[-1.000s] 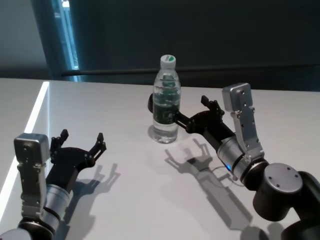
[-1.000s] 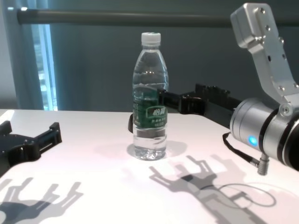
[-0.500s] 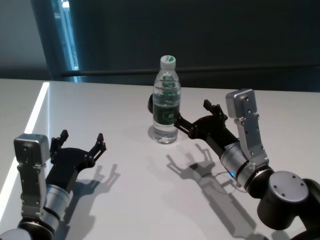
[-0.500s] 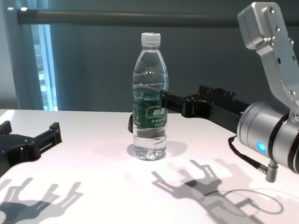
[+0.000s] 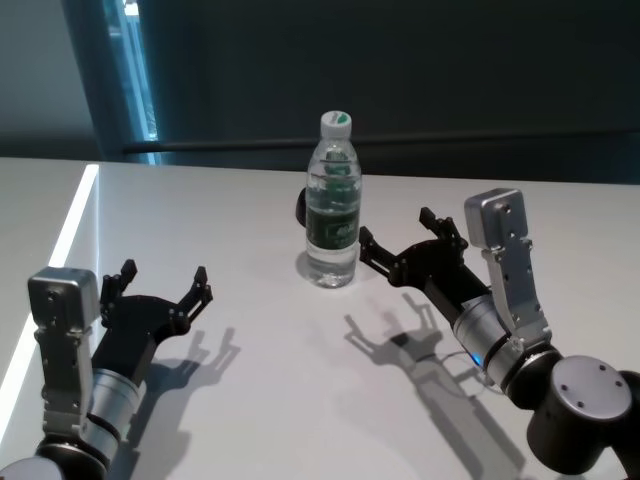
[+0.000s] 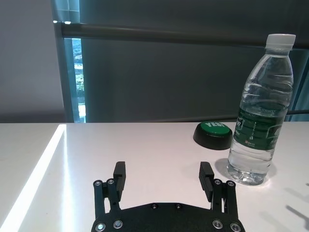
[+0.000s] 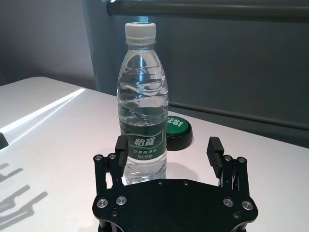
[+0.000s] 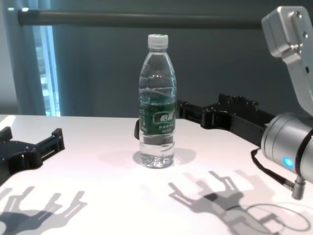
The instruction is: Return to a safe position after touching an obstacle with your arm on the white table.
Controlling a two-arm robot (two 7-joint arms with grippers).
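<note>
Back comes the right gripper [image 5: 410,240], sliding away from the obstacle [image 5: 331,200] toward the robot's own body: a second ago its near finger was right up against the green label, and even now hardly any gap shows between them in the head view. Fingers are spread wide and hold nothing.

That bottle stands upright, cap on, in the middle of the table, with a green push button [image 7: 176,128] just behind its base. It looks undisturbed, same spot, same posture.

Over on the other side, the left gripper [image 5: 160,288] sits parked low near the table's front-left, well apart from the bottle, fingers also splayed and empty.

So the retreat is under way, I'd say, but not finished. Here's the danger: from the right wrist view one open finger [image 7: 120,145] lines up with the bottle's lower body, so any sideways swing rather than a straight pull-back could clip it. It's tall, narrow and light, and a glancing knock may well tip it or skid it into the button.
</note>
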